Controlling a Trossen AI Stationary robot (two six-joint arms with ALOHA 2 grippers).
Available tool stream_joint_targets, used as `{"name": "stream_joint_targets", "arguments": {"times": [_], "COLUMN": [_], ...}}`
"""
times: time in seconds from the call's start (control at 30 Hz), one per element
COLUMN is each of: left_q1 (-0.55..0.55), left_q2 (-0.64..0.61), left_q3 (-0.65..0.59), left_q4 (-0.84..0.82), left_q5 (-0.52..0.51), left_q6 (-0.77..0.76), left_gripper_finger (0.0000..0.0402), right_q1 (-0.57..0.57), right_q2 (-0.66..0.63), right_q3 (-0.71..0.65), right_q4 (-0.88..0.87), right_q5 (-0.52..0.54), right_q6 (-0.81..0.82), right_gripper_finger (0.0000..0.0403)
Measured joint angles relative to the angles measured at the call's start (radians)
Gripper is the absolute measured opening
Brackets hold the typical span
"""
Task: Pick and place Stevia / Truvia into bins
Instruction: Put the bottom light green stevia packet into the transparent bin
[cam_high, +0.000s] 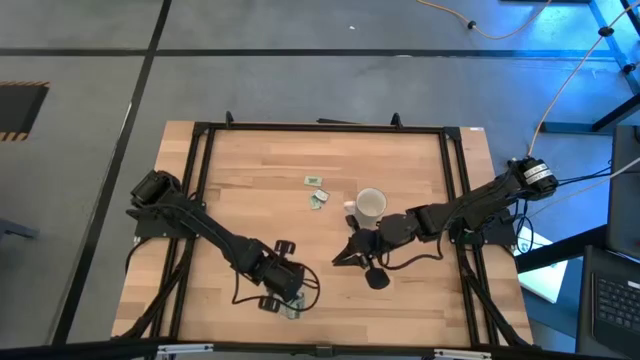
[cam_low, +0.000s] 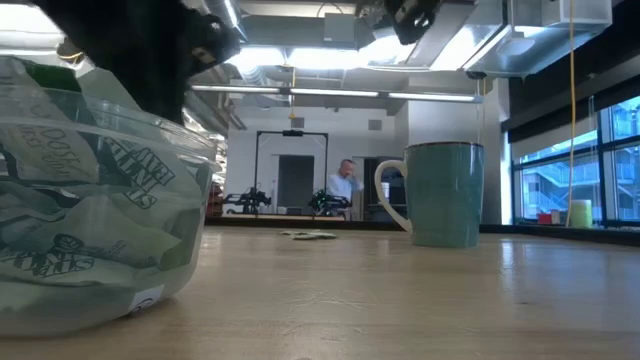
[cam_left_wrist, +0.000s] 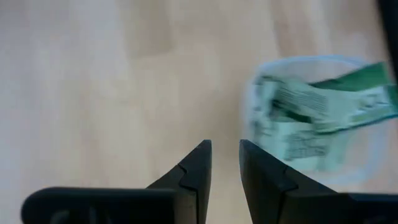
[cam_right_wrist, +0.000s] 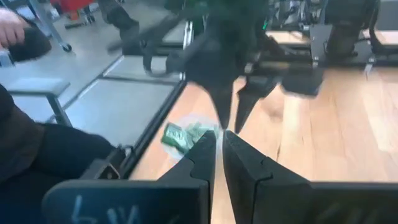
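The clear round dish (cam_high: 291, 309) stands near the table's front edge and holds several green and white sachets (cam_left_wrist: 311, 112). It fills the near left of the low view (cam_low: 90, 230). My left gripper (cam_high: 283, 292) hangs just above and beside the dish, its fingers (cam_left_wrist: 225, 155) a narrow gap apart and empty. My right gripper (cam_high: 340, 261) is shut and empty over the middle of the table, in front of the teal mug (cam_high: 370, 205). Three loose sachets (cam_high: 317, 190) lie flat on the table left of the mug.
The mug (cam_low: 445, 195) stands upright at mid-table. A black frame (cam_high: 320, 127) runs round the tabletop. A person's dark sleeve (cam_right_wrist: 25, 149) shows beyond the table's front edge. Bare wood lies left of the dish and at the far left.
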Motion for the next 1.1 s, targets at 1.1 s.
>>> {"name": "stream_joint_targets", "arguments": {"times": [1.1], "left_q1": [0.556], "left_q2": [-0.025], "left_q3": [-0.134], "left_q4": [0.359], "left_q5": [-0.029], "left_q6": [0.520], "left_gripper_finger": [0.0079], "right_q1": [-0.076], "right_q2": [-0.691], "right_q3": [-0.534], "right_q4": [0.059], "right_q5": [0.219], "right_q6": [-0.076], "right_gripper_finger": [0.0035]}}
